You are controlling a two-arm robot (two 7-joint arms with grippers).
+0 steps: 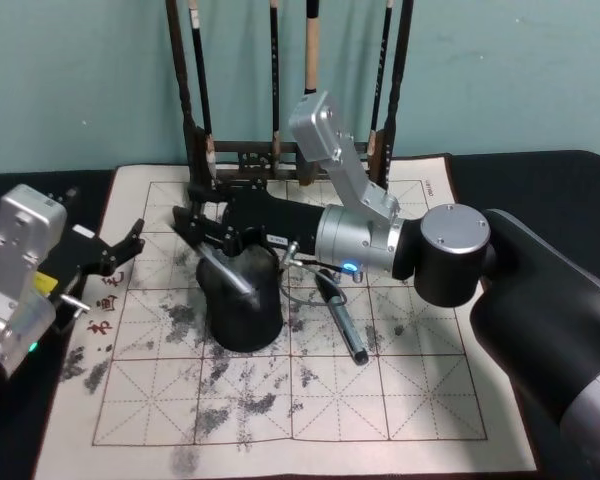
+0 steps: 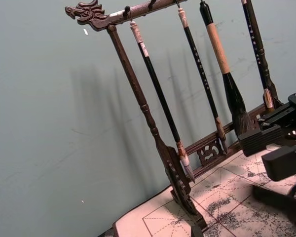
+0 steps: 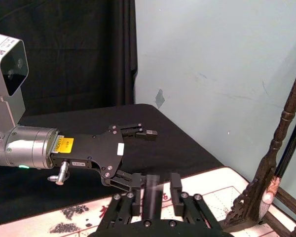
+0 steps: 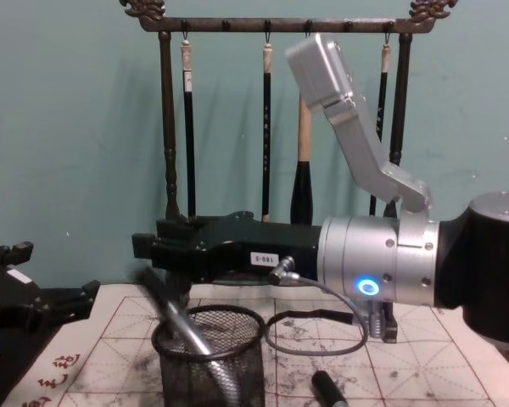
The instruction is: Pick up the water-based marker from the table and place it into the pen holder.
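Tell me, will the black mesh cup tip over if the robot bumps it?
It might. The pen holder is open wire mesh, so probably light, and the marker leaning against its rim pulls it sideways. Its broad base sits flat on the mat, so a soft nudge from the right gripper just above it would more likely slide it than topple it.

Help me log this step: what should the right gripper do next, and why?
Probably lift the right gripper straight up: its jaws stand apart, and the marker already leans inside the pen holder. The left gripper waits open at left.
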